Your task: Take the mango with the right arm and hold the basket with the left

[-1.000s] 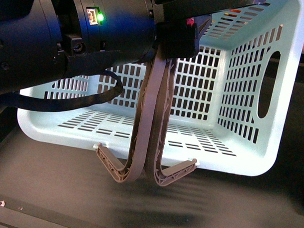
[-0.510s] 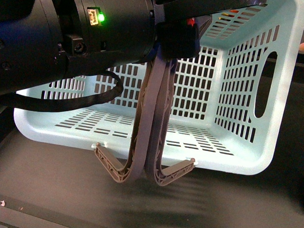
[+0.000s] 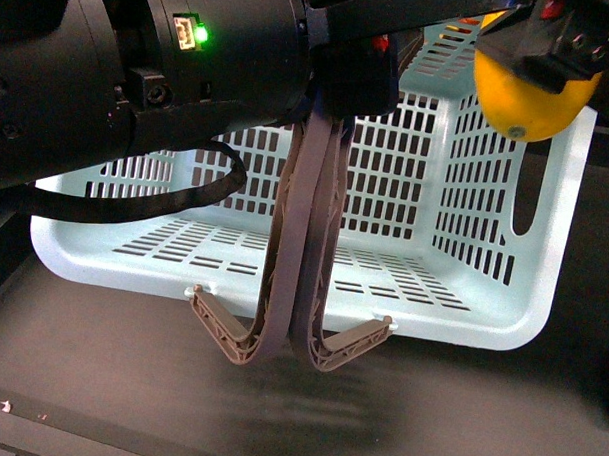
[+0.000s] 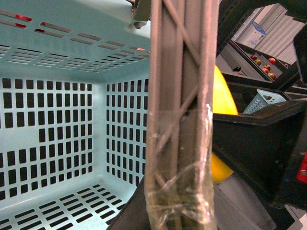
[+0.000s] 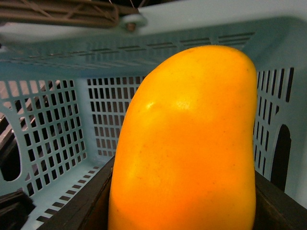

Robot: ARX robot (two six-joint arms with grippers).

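Mango [image 3: 521, 103] sits at the upper right of the front view, yellow-orange and smooth, its rounded end hanging over the far right corner of the basket [image 3: 481, 329]. The right gripper [image 3: 556, 45] holds it from above, with black fingers pressed against its upper part. In the right wrist view the mango [image 5: 187, 143] fills the middle of the frame, with a dark finger [image 5: 91, 201] against it at each lower corner and the slotted turquoise walls beyond it. In the left wrist view a slice of the mango [image 4: 224, 98] shows right of centre, behind a black part of the gripper that crosses in front of it.

The basket is pale turquoise with slotted walls and floor, and its open side faces the camera in the front view. Nothing lies on the floor that shows. Its two grey-brown handles [image 3: 306, 238] rise side by side, touching, from the near rim to the left gripper [image 3: 352, 78], which is closed around their tops at the upper middle of the frame. Close up, the left wrist view shows clear tape [image 4: 180, 143] wound around the handles.

The thick black left arm [image 3: 109, 91] fills the upper left of the front view, with a small green light [image 3: 200, 32] lit on it and a black cable [image 3: 135, 204] looping beneath.
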